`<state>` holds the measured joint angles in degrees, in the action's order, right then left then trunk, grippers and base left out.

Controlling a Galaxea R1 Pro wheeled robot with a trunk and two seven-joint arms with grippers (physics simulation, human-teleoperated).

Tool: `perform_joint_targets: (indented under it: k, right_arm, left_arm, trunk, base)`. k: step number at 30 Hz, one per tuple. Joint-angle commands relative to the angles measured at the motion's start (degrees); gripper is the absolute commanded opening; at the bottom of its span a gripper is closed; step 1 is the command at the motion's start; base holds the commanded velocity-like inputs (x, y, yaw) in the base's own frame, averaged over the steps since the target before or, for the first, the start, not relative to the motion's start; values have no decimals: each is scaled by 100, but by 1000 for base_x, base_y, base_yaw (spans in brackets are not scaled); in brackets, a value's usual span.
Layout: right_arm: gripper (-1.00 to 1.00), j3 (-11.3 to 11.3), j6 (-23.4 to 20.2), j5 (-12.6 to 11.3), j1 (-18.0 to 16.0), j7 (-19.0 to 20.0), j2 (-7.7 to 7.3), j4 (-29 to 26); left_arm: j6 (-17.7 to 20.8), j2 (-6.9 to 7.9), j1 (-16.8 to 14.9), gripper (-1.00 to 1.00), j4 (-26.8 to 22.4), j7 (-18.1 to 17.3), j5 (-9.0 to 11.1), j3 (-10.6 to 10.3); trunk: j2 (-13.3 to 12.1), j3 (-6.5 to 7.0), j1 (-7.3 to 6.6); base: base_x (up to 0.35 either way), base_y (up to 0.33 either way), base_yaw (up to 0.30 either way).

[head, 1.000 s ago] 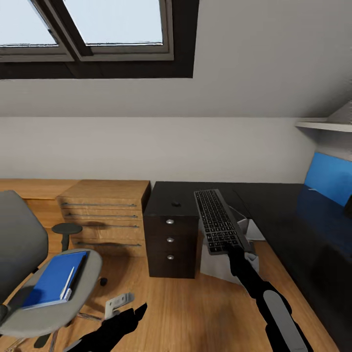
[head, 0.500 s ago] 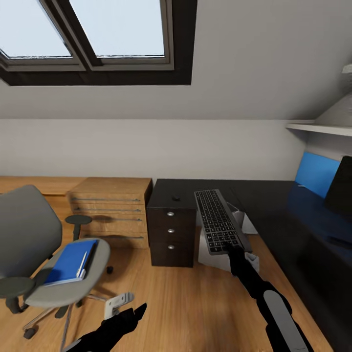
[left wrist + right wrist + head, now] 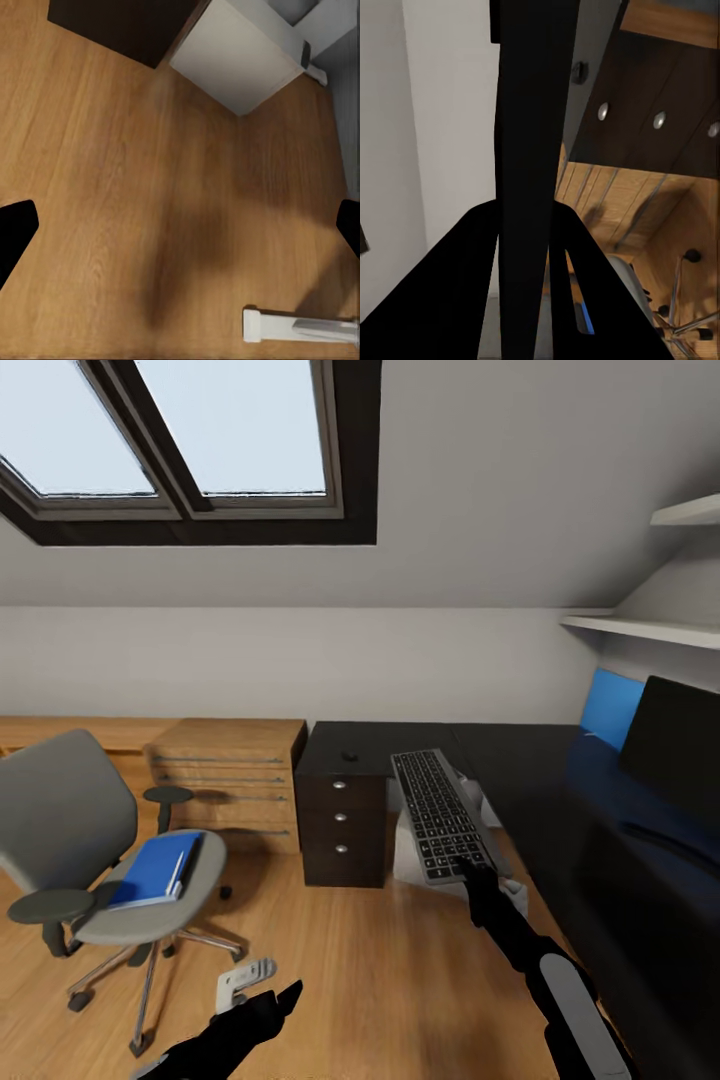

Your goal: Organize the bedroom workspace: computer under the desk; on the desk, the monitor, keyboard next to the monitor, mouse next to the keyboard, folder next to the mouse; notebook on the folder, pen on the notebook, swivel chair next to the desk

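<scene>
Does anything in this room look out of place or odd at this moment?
Yes. The keyboard is in the air, shut in the right gripper, not on the desk. The folder lies on the swivel chair.

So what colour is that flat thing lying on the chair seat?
Bright blue: the folder on the swivel chair, clearest in the head view.

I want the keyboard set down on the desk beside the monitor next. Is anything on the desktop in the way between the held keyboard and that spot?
Nothing visible blocks it. The right end effector holds the keyboard up beside the desk, and the glossy top between it and the monitor looks bare. The mouse sits away on the drawer end.
</scene>
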<state>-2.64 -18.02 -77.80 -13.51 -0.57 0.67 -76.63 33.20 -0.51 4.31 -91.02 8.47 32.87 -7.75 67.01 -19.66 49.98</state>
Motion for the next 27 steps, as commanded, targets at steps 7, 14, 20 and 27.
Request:
perform_joint_targets:
  k: [7, 14, 20, 27]
  right_arm:
    - [-100, -17, -56, -51, -3, 4, 4, -6]
    - [-100, -17, -116, -44, -3, 4, 7, -21]
    - [-100, -17, -122, -51, -3, 11, 13, -19]
    - [-100, -17, -122, -46, -3, 10, 13, -2]
  left_arm:
    - [20, -8, -1, 100, -19, 57, 34, -45]
    - [27, -3, -1, 100, -21, 58, 18, -58]
    - [29, -2, -1, 100, -21, 58, 18, -63]
    - [29, -2, -1, 100, -21, 58, 18, -64]
  trunk:
    - [-278, 121, -157]
    - [-559, 246, -311]
    - [-799, 354, -443]
    - [-1080, 480, -596]
  base:
    - [-289, -242, 0]
    - [-279, -251, 0]
    - [-269, -255, 0]
    - [-269, -255, 0]
